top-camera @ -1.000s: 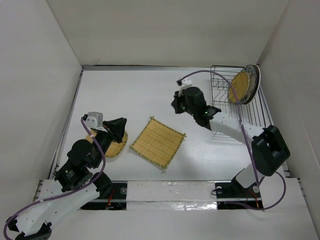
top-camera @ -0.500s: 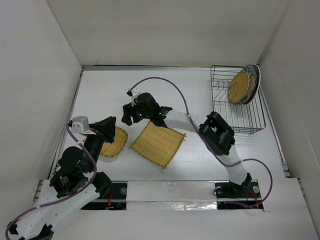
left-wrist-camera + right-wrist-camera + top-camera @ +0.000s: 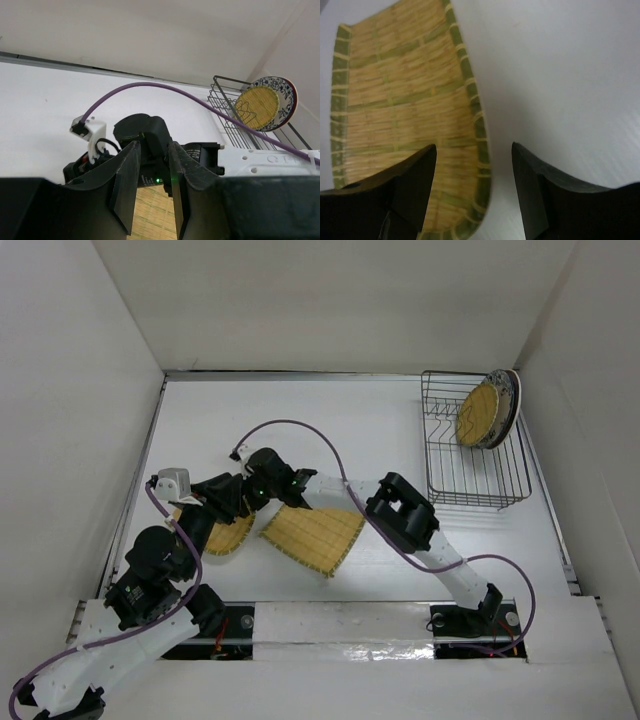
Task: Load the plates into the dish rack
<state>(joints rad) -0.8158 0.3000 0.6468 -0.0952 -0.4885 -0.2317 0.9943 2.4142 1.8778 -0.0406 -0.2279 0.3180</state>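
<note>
White walls box in a white bench [image 3: 400,420]. At its far right stands the black wire dish rack [image 3: 480,475]. In the rack's far end I see a round patterned plate [image 3: 286,95] on edge, with a round bamboo disc [image 3: 257,106] leaning against its face. The square woven mat [image 3: 315,535] lies near the middle of the bench, and a second bamboo disc [image 3: 228,533] lies just beside it on the left.

My right arm reaches across to the second disc. The right end effector [image 3: 473,150] has its fingers wide apart, one over the disc's green-banded edge and the other over bare bench, gripping nothing. The left end effector [image 3: 152,150] hangs above the second disc, fingers a little apart with nothing between them. The right wrist sits just beyond it.
</note>
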